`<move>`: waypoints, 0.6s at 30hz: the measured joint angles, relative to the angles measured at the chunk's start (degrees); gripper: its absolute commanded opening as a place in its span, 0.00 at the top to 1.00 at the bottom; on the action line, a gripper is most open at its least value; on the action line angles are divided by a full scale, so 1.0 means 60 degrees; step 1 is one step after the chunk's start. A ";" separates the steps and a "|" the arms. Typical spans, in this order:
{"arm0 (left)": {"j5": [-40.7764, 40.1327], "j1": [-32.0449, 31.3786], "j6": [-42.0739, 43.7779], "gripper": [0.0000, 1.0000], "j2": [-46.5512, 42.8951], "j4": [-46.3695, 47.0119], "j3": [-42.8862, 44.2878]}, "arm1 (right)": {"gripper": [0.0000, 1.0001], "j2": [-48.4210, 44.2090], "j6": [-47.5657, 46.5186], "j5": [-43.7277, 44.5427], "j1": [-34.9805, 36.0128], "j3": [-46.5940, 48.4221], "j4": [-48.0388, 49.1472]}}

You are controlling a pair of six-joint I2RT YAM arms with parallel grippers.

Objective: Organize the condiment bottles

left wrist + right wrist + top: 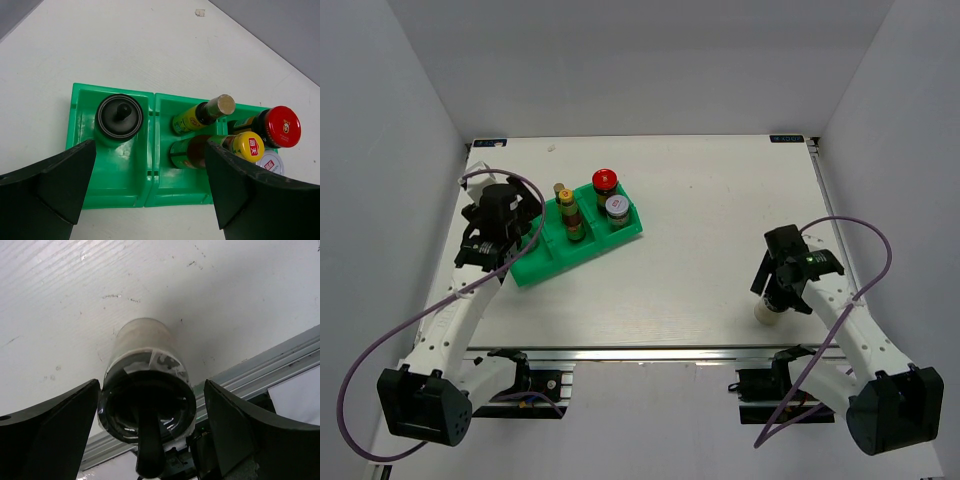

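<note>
Condiment bottles (570,212), five upright in the green bin (535,268) at table (700,200) left, black-lidded jar (119,116) in its end compartment seen clearly only from the left wrist, pale jar (145,365) near the front right edge, right gripper (150,390) straddling it, clamping unclear, left gripper (150,150) spread wide above the bin.

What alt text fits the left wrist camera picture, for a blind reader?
A green divided bin on a white table, seen from above between the two dark fingers of the open left claw. A black-lidded jar stands in its left compartment; the others hold a tan-capped bottle, a yellow-capped bottle, a red-capped jar and, partly hidden, a silver-lidded jar.
</note>
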 measured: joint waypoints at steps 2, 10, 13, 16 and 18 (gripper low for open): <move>-0.0011 -0.0004 0.0000 0.02 -0.0062 -0.0004 -0.0069 | 0.12 0.0135 -0.0069 -0.0069 -0.0219 -0.0004 0.0164; -0.0127 -0.0004 -0.0004 0.02 -0.0291 -0.0015 -0.0080 | 0.49 -0.0047 -0.0401 -0.0463 -0.0390 -0.0255 0.0605; -0.0135 0.0000 -0.0007 0.02 -0.0393 -0.0018 -0.0080 | 0.58 -0.0186 -0.0488 -0.0718 -0.0390 -0.0310 0.0627; -0.0131 -0.0004 -0.0011 0.02 -0.0495 -0.0029 -0.0080 | 0.68 -0.0288 -0.0586 -0.0958 -0.0386 -0.0310 0.0637; -0.0131 -0.0004 -0.0022 0.02 -0.0576 -0.0044 -0.0080 | 0.73 -0.0331 -0.0765 -0.1166 -0.0390 -0.0291 0.0637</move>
